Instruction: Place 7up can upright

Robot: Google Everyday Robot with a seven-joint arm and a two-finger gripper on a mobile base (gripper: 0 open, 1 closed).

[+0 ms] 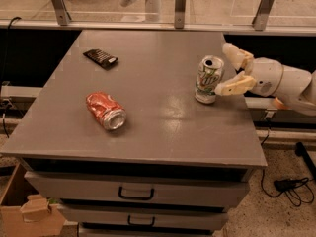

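Note:
The 7up can (208,79), silver-white with green lettering, stands upright on its base on the right part of the grey table (158,112), its open top facing up. My gripper (226,69) is just to the right of the can at its height. It is open, with one finger (237,55) behind and one finger (236,86) in front. The near fingertip is at or very close to the can's side. The can is not between the fingers.
A dented red-orange can (105,111) lies on its side at the left front of the table. A dark flat packet (100,58) lies at the back left. Drawers (136,193) are below the front edge. A cardboard box (29,214) stands on the floor at the left.

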